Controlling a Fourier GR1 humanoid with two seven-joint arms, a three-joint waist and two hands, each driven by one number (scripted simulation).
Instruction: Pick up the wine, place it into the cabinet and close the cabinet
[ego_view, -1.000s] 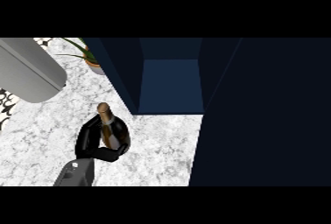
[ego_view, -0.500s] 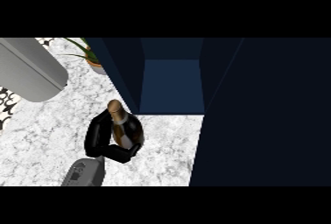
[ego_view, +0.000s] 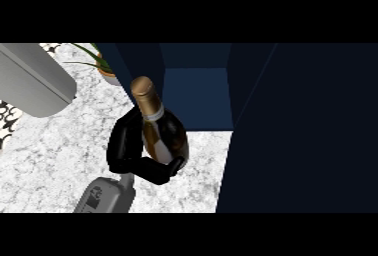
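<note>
At the lower left of the frame a grey forearm (ego_view: 103, 197) comes up from the bottom edge, slanting toward the upper right. At its end the black left hand (ego_view: 125, 145) is clenched round the wine bottle (ego_view: 164, 135). The fingers (ego_view: 122, 135) wrap the bottle's left side and curl under its lower end, which they hide. Whether the base touches the bench cannot be told.

The bottle sits just left of centre. Its dark body with a pale label is in the grasp, and its gold-foiled neck (ego_view: 145, 95) points toward the top of the frame. It is outside the cabinet, in front of the opening's left edge.

The white marbled bench (ego_view: 44, 160) fills the left side around the hand. Beyond the bottle, at upper centre, the dark blue cabinet (ego_view: 140, 60) stands open, showing its blue interior (ego_view: 196, 97). A broad dark panel (ego_view: 310, 130) fills the right of the frame.

Farther back, at the upper left, a potted plant (ego_view: 103, 62) stands just beside the cabinet's left wall. A large grey rounded object (ego_view: 29, 77) lies at the left edge.
</note>
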